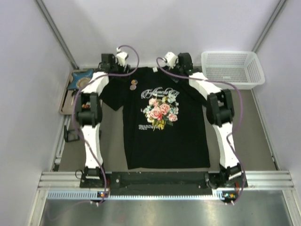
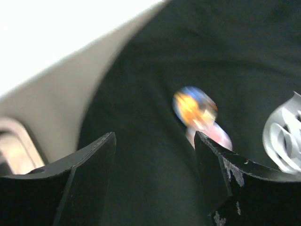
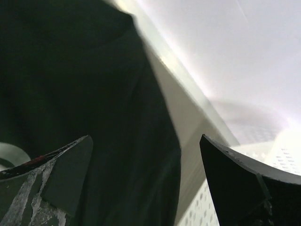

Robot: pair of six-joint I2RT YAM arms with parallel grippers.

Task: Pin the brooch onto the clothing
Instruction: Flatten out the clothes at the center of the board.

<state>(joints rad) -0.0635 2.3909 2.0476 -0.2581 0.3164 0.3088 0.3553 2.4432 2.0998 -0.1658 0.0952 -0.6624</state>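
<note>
Brooch point(image 1: 134, 82) lies on T-shirt point(image 1: 160, 146) near its collar edge. Left gripper point(image 2: 153, 136) and right gripper point(image 3: 146, 139): jaws spread, empty. Placement looks done; next: lift clear, no snagging.

Both arms crowded the shirt's point(image 1: 160, 141) collar end, so the far edge was pretty tight: white basket point(image 1: 230, 52) boxed in the right side, blue dish point(image 1: 77, 75) the left. Left gripper point(image 2: 154, 136) had its jaws apart, nothing between them, brooch point(image 2: 200, 113) just ahead. Shirt's lower half lay wide open from above.
</note>
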